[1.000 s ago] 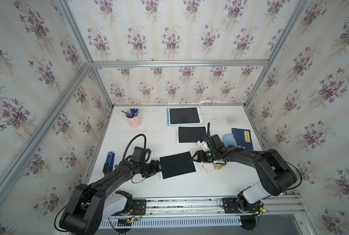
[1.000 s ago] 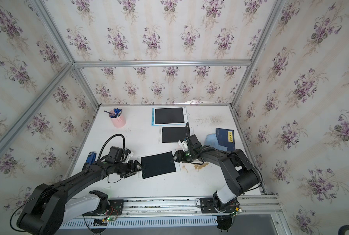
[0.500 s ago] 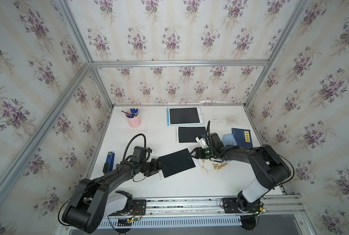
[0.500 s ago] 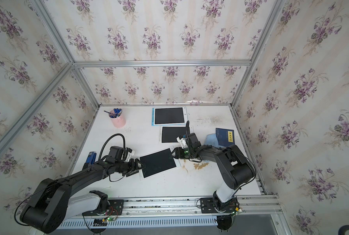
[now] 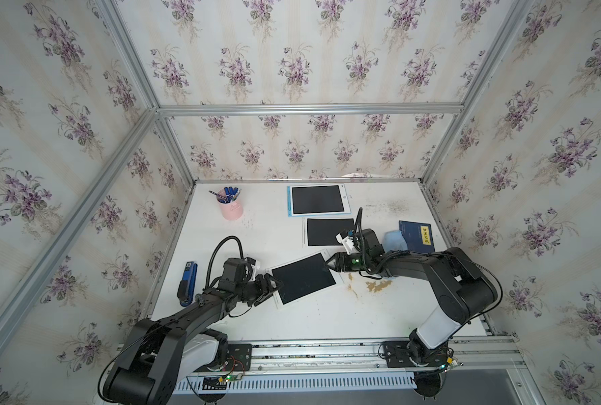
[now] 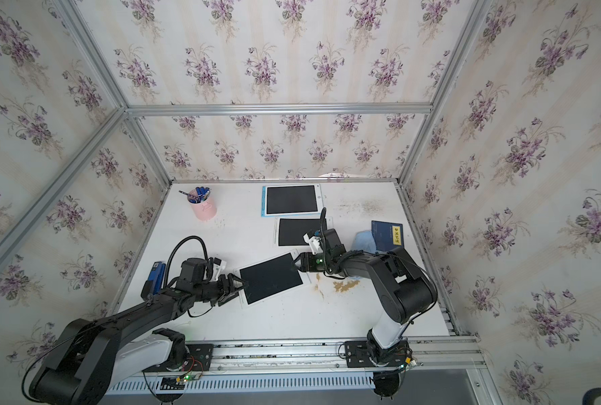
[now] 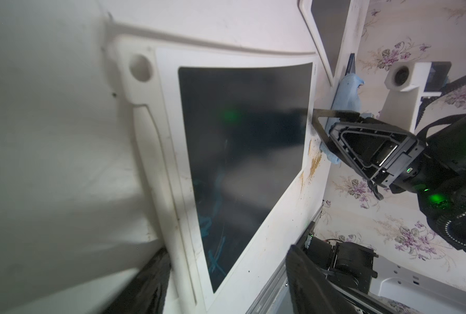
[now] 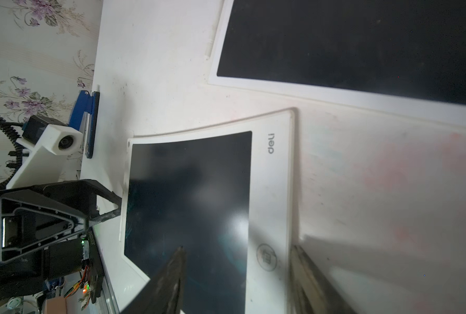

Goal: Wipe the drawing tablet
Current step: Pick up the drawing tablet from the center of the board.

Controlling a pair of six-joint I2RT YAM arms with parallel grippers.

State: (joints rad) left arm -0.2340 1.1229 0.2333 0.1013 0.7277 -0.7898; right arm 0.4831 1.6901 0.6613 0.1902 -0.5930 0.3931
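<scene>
A pink cup [image 5: 231, 209] with blue pens [image 5: 227, 194] stands at the far left of the white table [image 5: 264, 231]. A blue stapler [image 5: 188, 282] lies along the table's left edge. At the far right lies a dark blue booklet [image 5: 416, 236] with a yellow label. A brown stain [image 5: 376, 285] marks the table nearer the front. The walls carry wallpaper with purple flowers [image 5: 292, 70].

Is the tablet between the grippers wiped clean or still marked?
Marked: the left wrist view shows faint blue scribbles on the drawing tablet, near one screen corner.
</scene>
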